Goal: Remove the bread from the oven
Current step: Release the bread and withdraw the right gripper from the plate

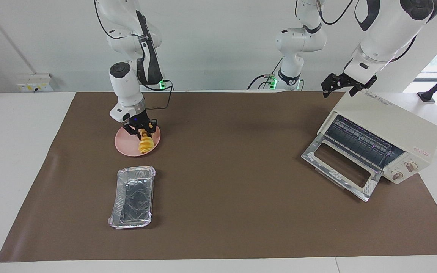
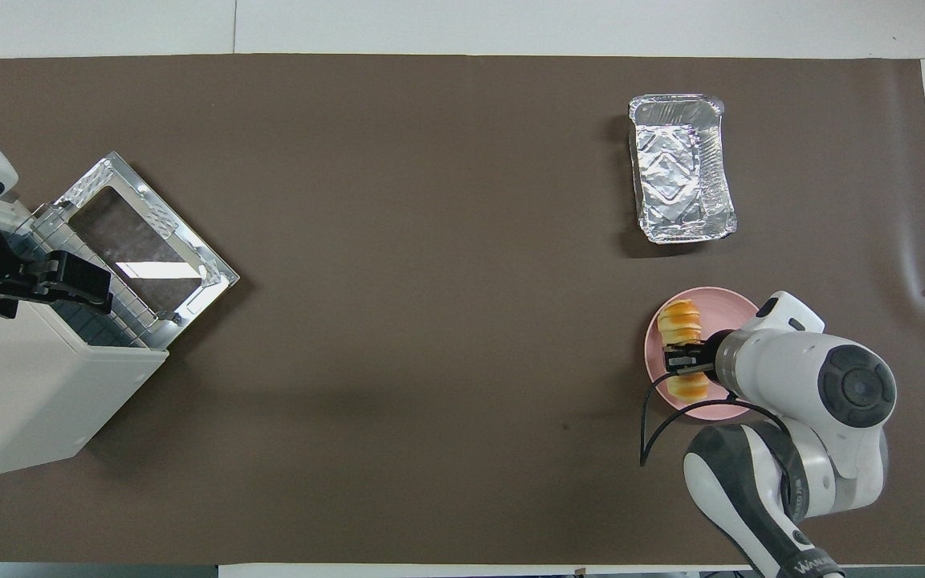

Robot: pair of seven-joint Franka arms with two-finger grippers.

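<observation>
my right gripper [image 1: 140,130] fingers apart astride the bread [image 1: 146,144] | bread lies on pink plate [image 1: 124,146], left-centre of facing view | my left gripper [image 1: 340,85] open, above oven [image 1: 378,140], upper right

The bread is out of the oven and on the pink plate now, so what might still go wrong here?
The bread lies close to the rim of the pink plate, so a nudge might roll it off. The right gripper sits right over the bread; lifting away, it might drag the loaf. The left gripper waits open just above the oven, whose door hangs open; a low move might bump it.
</observation>
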